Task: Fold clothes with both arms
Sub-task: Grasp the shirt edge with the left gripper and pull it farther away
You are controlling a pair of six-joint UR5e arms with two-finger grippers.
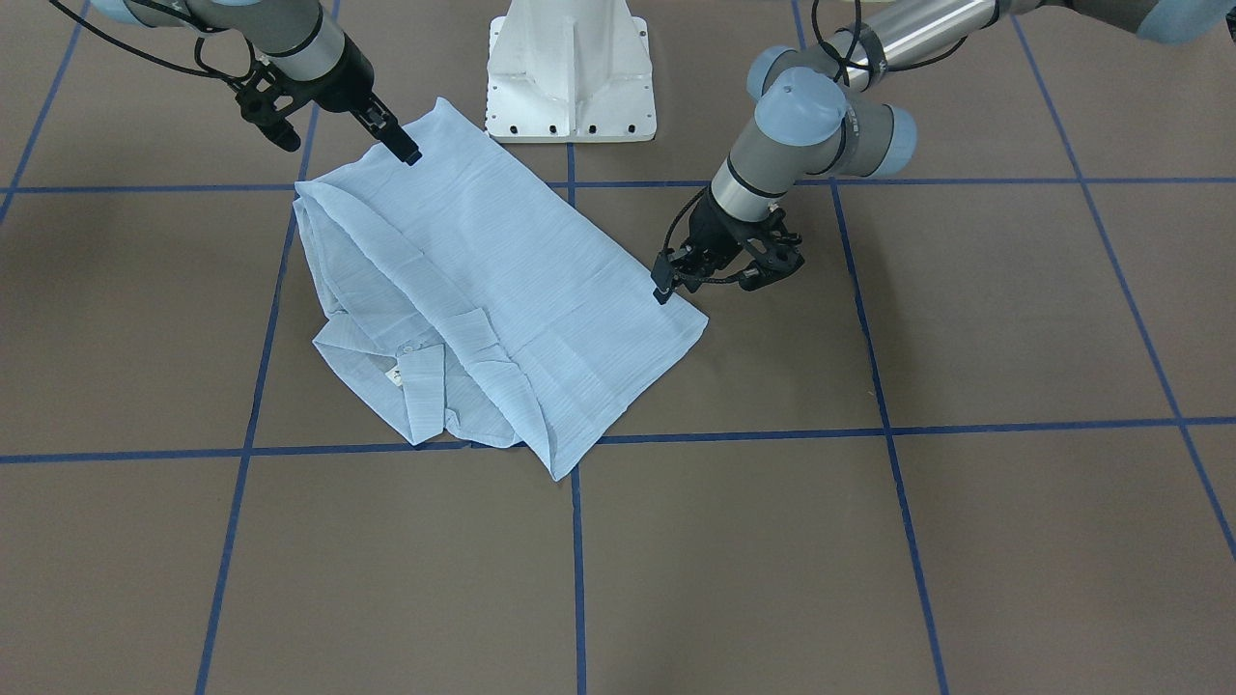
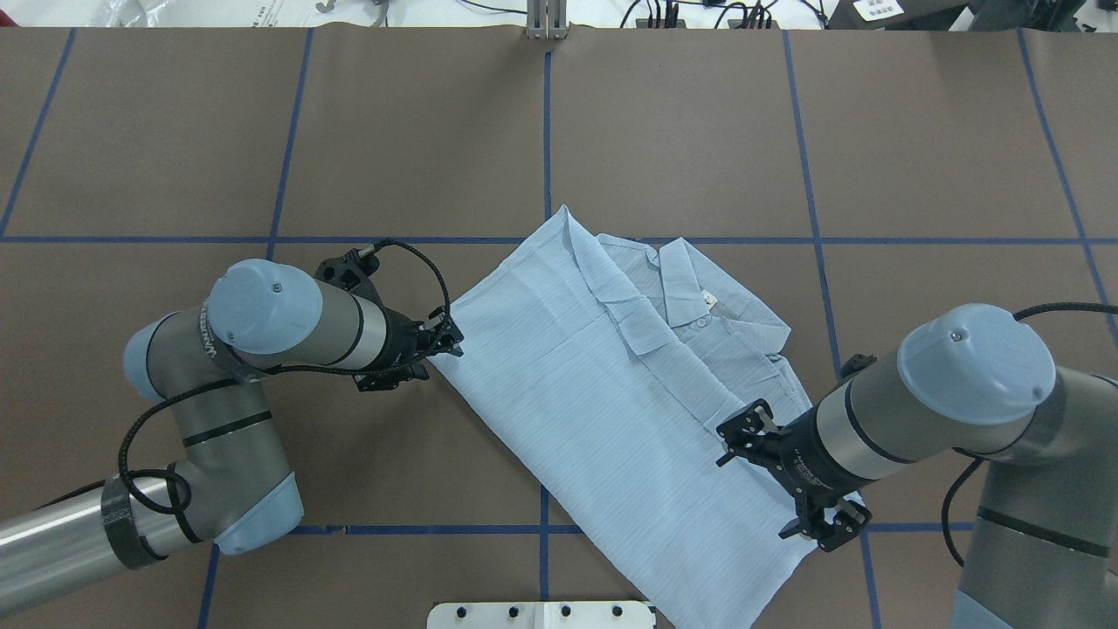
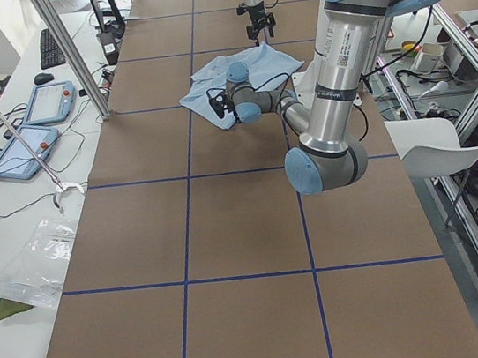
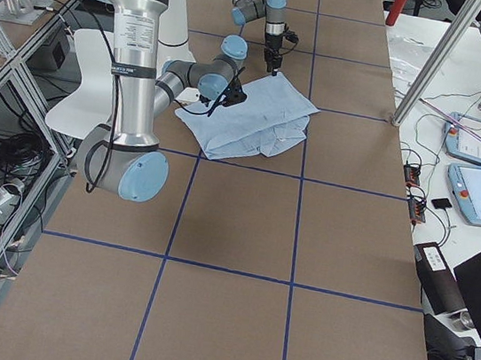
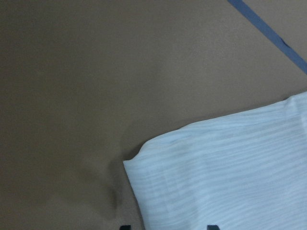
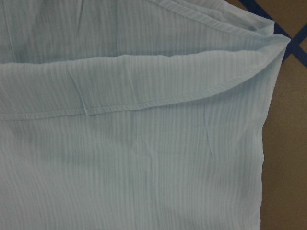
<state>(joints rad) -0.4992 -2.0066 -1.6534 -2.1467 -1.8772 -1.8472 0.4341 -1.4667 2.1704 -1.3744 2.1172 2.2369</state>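
the left gripper (image 2: 450, 339) is down at a corner of the shirt (image 2: 594, 393). its wrist view shows two fingertips set well apart with the cloth corner lying between them, so it is spread and has nothing pinched yet. the right gripper (image 1: 408, 152) has its tip well above the shirt's short edge nearest the robot base. its fingers are wide open, so it is not closed on the cloth.

the shirt lies flat and diagonal on the counter (image 2: 699, 131) between the two arms. it is already folded lengthwise, with the collar (image 2: 664, 271) at the far end from the robot.

the step in hand looks like getting a grip on two points of the shirt for the next fold. to do it well, the left gripper should reach far enough in to catch every layer at that corner, then close before lifting. the cloth is thin, and a shallow pinch could pick up the top layer alone. both arms should probably rise together and hold the edge lightly taut, so the fold comes over square and the collar end is not dragged.
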